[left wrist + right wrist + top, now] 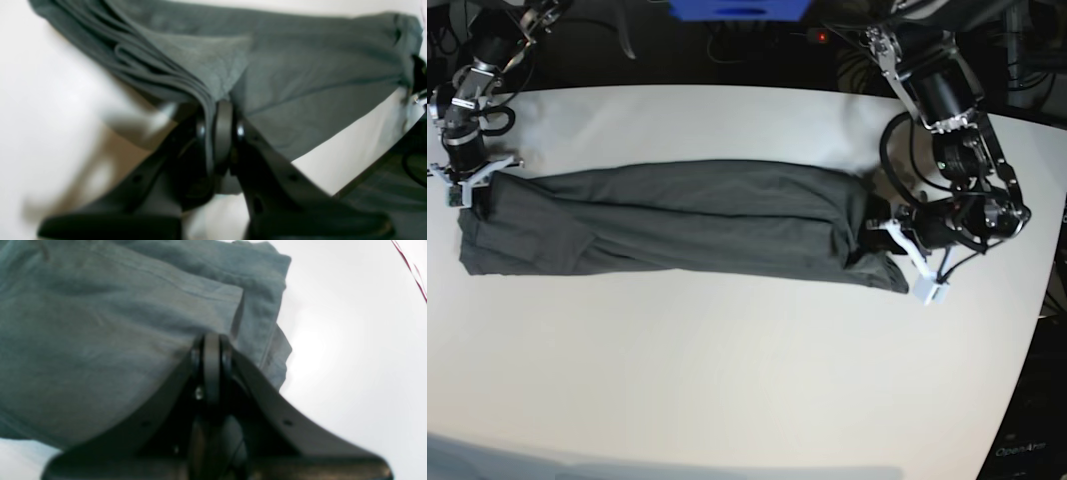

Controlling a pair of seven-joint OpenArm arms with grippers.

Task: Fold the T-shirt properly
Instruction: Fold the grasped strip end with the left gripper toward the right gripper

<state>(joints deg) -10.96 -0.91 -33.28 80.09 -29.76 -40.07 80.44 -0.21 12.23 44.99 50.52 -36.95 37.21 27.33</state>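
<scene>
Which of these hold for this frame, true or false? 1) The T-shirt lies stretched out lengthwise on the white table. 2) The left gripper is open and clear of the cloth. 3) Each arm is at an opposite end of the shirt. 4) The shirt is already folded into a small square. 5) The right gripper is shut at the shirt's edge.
1) True: the T-shirt lies as a long band across the table.
2) False: the left gripper is shut on bunched layers of fabric.
3) True.
4) False: it is a long, narrow strip.
5) True: the right gripper is shut on the cloth's edge.
</scene>
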